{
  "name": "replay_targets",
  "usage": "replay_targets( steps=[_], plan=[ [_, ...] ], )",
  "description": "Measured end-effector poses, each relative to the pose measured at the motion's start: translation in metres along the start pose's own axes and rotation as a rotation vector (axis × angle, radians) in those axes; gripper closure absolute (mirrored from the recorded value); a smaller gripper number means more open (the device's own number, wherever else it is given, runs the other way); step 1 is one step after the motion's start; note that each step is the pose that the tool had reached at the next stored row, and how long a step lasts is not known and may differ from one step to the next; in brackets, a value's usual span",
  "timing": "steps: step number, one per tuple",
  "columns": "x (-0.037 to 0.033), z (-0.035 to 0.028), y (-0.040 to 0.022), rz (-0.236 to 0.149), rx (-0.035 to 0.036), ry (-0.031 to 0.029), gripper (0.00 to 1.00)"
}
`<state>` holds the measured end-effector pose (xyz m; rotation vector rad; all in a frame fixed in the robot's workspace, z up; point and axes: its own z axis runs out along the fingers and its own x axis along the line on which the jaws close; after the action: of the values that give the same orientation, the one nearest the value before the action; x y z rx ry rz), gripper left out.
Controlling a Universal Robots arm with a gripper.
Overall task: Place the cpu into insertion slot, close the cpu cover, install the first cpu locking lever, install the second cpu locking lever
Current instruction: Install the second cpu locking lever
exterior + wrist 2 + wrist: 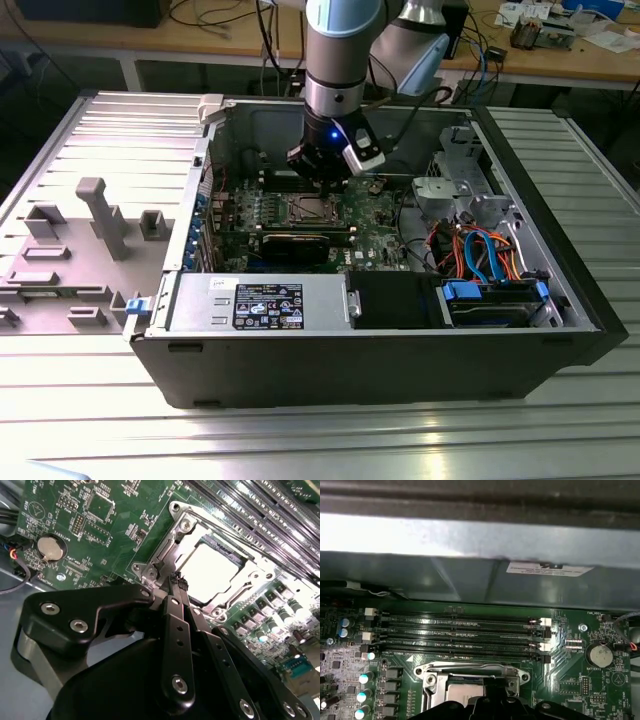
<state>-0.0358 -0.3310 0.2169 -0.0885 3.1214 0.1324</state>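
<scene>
Black gripper (176, 580) links sit closest to the lens in the second wrist view, their fingers pressed together into a narrow tip with nothing pinched between them. That tip touches or hangs just over the edge of the cpu cover (200, 545), at the corner of the frame toward 7 o'clock from the chip.

Largest in the exterior view is the open computer case (380, 345), lying on its side on a ribbed metal table (320, 440). Inside it, the green motherboard (375, 240) fills the middle, and the arm (335, 60) comes down from 12 o'clock onto it.

On the board, the insertion slot (305, 208) lies right under the gripper (322, 183). The cpu cover is folded down flat around the cpu (207, 572), which sits in the slot with its pale metal top showing bright through the window. In the first wrist view the cover (470, 672) lies just beside the long black memory slots (460, 635), and a round coin battery (598, 655) sits at 3 o'clock from it.
</scene>
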Motion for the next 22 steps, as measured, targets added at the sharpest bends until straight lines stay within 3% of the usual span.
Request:
replay_targets(
  steps=[1, 4, 5, 9, 16, 20, 22],
  plan=[
    [-0.0001, -0.0019, 0.0001, 0.000, -0.0001, 0.0000, 0.89],
    [-0.0004, -0.0203, 0.0014, 0.000, -0.0001, 0.0000, 0.89],
    [-0.0006, -0.0228, 0.0015, 0.001, 0.0004, -0.0001, 0.89],
    [-0.0011, -0.0228, -0.0006, 0.012, 0.0011, -0.0009, 0.89],
    [-0.0002, -0.0227, -0.0169, 0.016, 0.0030, -0.0011, 0.89],
    [0.0000, -0.0231, -0.0186, 0.016, 0.0072, -0.0008, 0.89],
    [-0.0002, -0.0299, -0.0180, 0.016, 0.0072, -0.0009, 0.89]
  ],
)
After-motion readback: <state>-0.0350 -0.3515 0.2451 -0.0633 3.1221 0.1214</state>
